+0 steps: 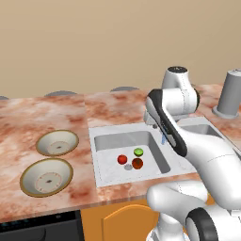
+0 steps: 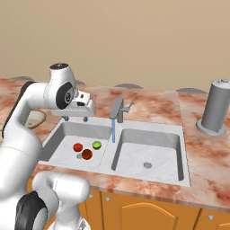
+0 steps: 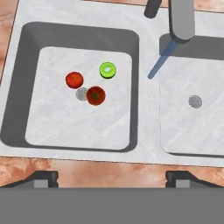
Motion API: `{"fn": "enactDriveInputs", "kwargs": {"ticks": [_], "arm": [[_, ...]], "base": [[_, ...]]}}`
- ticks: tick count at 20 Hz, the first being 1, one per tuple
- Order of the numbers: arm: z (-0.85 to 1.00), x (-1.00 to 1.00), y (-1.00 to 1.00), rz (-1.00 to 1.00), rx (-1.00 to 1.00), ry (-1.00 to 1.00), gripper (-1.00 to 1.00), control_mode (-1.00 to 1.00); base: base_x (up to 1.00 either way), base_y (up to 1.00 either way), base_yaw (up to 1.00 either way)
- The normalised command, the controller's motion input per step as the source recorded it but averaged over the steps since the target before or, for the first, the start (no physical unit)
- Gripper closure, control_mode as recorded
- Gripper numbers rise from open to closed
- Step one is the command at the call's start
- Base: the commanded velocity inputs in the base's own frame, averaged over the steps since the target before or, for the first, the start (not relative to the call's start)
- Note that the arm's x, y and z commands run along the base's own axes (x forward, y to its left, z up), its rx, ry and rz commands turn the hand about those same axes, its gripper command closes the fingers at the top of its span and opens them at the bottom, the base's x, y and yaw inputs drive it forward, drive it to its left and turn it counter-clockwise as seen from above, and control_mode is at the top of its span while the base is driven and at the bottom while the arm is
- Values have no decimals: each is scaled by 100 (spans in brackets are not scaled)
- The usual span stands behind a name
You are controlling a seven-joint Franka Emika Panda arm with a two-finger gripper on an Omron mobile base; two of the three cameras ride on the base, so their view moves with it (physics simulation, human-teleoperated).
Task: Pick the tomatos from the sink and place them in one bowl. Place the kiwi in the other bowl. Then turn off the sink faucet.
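Looking across the counter, nothing is sorted yet: the sink (image 2: 54, 139) holds everything, both bowls (image 1: 57, 142) (image 1: 46, 176) sit empty well to its left. The gripper (image 2: 75, 118) hovers above the basin, fingers spread, holding nothing. Faucet (image 2: 117, 110) runs. Two tomatoes (image 3: 74, 79) (image 3: 96, 95) and the kiwi (image 3: 107, 69) wait by the drain.
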Motion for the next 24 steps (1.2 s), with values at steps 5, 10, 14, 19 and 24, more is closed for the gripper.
{"fn": "enactDriveInputs", "kwargs": {"ticks": [5, 10, 14, 19, 24], "arm": [[-35, -5, 2, -2, 0, 2, -100, -100], [-53, 4, 2, -3, 1, 3, -100, -100], [-37, 0, 0, 0, 1, 2, -100, -100], [-31, 24, 6, -5, 0, 0, -100, -100], [-29, 36, 17, -15, 2, 0, -100, -100]], "base": [[0, 0, 0], [0, 0, 0], [0, 0, 0], [0, 0, 0], [0, 0, 0]]}}
